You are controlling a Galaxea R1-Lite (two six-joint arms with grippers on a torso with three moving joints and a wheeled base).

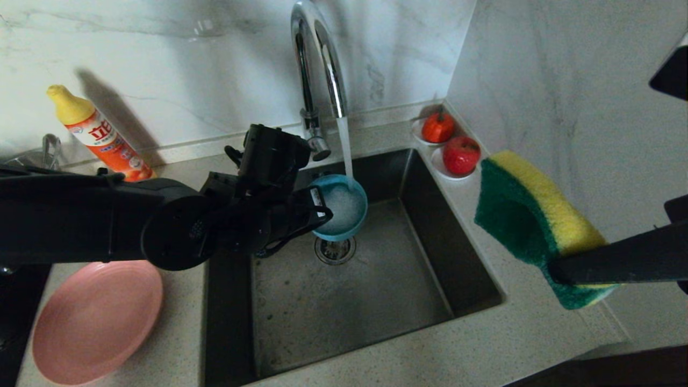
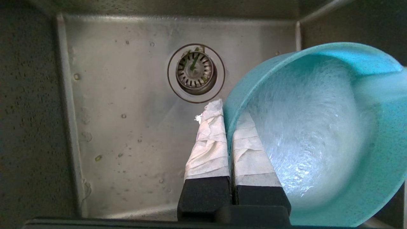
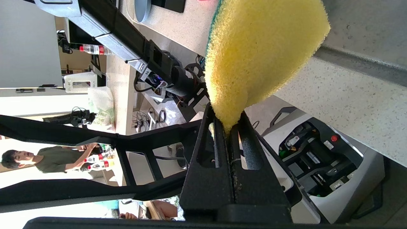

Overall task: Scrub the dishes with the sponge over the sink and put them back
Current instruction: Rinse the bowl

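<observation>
The teal bowl (image 1: 341, 208) hung over the sink (image 1: 376, 301) under the tap's (image 1: 317, 64) running stream, tilted with its mouth up toward the water; the left gripper (image 2: 226, 127), reaching in from the left, pinched its rim; the right gripper (image 3: 229, 127) held off to the right above the counter, clamping the sponge (image 1: 537, 226), whose long axis slanted up and away; the pink plate (image 1: 97, 322) lay on the left counter.
</observation>
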